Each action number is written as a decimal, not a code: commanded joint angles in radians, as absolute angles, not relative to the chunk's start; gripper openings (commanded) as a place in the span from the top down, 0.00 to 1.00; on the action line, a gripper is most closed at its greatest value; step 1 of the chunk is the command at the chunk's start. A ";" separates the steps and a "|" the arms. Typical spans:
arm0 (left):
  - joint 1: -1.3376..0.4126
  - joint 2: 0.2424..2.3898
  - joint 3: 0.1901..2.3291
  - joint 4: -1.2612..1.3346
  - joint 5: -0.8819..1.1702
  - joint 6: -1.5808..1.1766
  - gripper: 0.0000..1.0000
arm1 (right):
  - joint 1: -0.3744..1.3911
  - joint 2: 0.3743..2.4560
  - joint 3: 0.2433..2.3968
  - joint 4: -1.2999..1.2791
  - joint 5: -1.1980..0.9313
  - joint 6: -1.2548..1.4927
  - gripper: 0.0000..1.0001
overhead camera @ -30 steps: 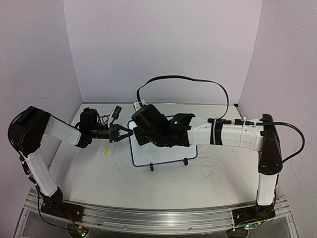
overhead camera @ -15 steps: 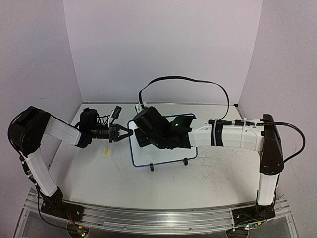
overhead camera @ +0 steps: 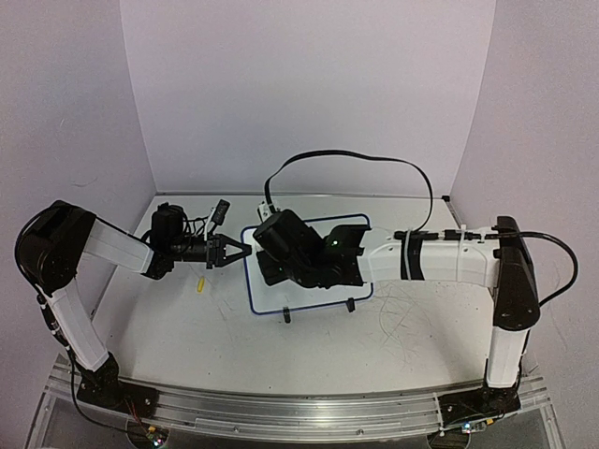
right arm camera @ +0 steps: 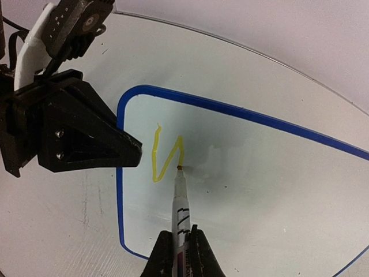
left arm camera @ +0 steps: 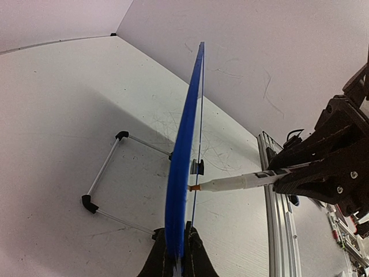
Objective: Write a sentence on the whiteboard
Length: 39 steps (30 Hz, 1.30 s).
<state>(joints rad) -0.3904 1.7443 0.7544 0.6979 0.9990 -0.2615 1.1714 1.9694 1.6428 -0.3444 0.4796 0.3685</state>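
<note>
The whiteboard (right arm camera: 259, 190), white with a blue frame, stands on the table (overhead camera: 271, 297). My left gripper (overhead camera: 241, 251) is shut on its left edge; the left wrist view shows the board edge-on (left arm camera: 183, 144) between the jaws (left arm camera: 179, 254). My right gripper (right arm camera: 180, 245) is shut on a white marker (right arm camera: 180, 210). The marker's tip touches the board at the end of a yellow zigzag stroke (right arm camera: 154, 156). That stroke is all that shows of the sentence. The marker also shows in the left wrist view (left arm camera: 242, 182). The right wrist (overhead camera: 290, 248) covers most of the board from above.
A small yellow cap (overhead camera: 201, 283) lies on the table left of the board. The board's two black feet (overhead camera: 286, 317) sit at its near edge and a wire stand (left arm camera: 104, 173) props it behind. A black cable (overhead camera: 346, 159) loops over the back.
My right wrist has shifted a little toward the near side over the board. The left arm has not moved.
</note>
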 commanded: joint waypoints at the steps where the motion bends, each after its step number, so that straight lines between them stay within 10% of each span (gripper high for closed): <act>1: -0.382 1.747 0.733 0.677 0.963 -0.215 1.00 | 1.164 1.930 1.615 -0.362 0.503 0.393 1.00; 39: -0.382 1.750 0.735 0.676 0.962 -0.215 1.00 | 1.146 1.968 1.705 -0.361 0.560 0.344 1.00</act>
